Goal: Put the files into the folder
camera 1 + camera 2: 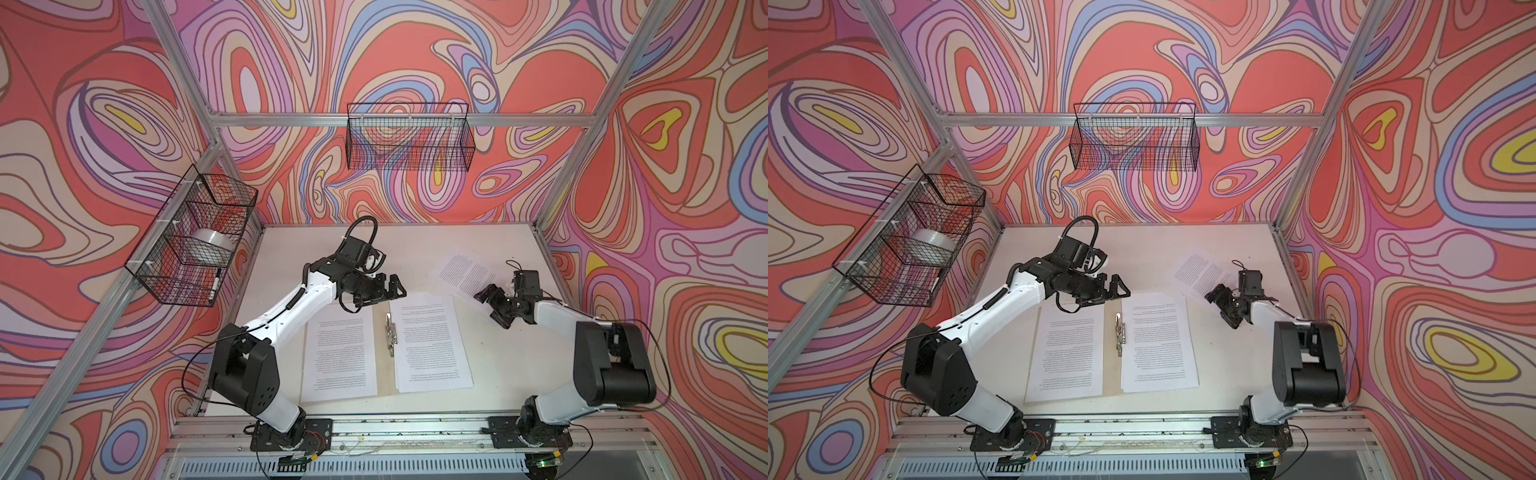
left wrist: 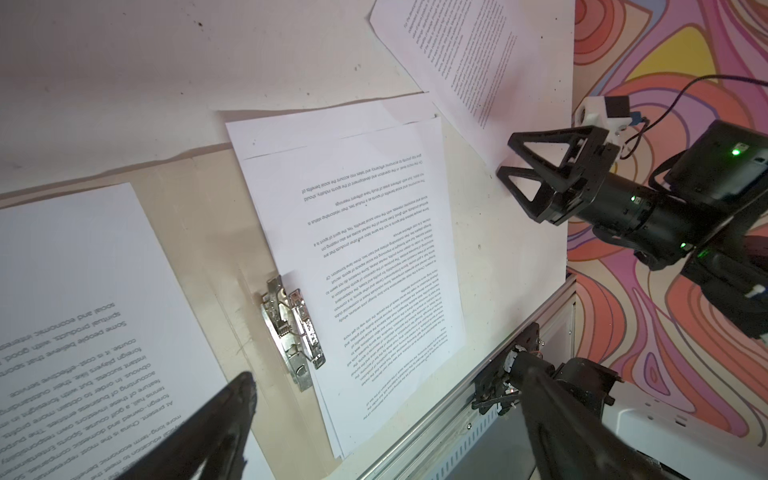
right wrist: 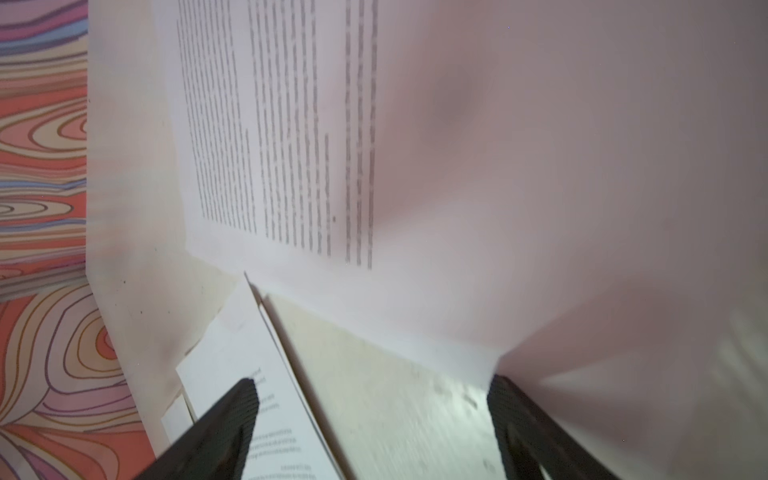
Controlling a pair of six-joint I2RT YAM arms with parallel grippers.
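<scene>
I see swirl-print walls (image 1: 415, 62) all round: red, pink, lilac, blue, yellow. Aluminium frame (image 1: 332, 119) runs across the back and up the corners. Back wire basket (image 1: 409, 137) hangs on that bar. Left wire basket (image 1: 195, 237) holds a pale roll (image 1: 214, 245) and a marker (image 1: 215, 284). White surface (image 1: 415, 245), metal rail (image 1: 395, 432) along its front edge. Even light.

Folder (image 1: 384, 380) mostly under files (image 1: 432, 345); print on far sheet (image 3: 457, 166) blurred
</scene>
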